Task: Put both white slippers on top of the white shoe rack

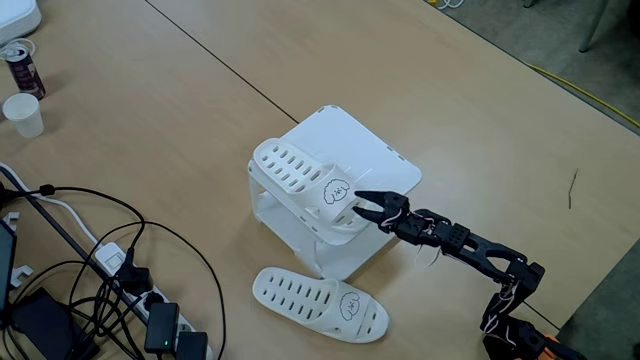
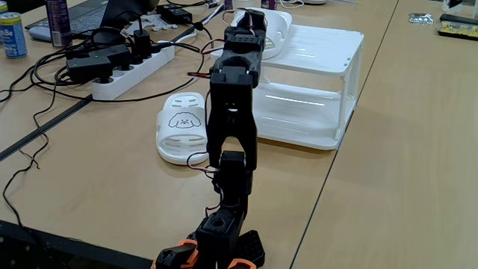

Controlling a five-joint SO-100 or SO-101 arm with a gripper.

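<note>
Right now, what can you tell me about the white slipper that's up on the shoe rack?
The slipper on the rack looks like white rubber, with rows of oval slots and a small drawn cartoon face on its strap. It lies on the white shoe rack along the top's left edge in a fixed view, one end over the front corner. The gripper sits at that face end, part open beside the strap; its twin lies on the table.

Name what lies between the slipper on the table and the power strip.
Tabletop crossed by black cable separates the slipper on the table from the power strip in a fixed view.
</note>
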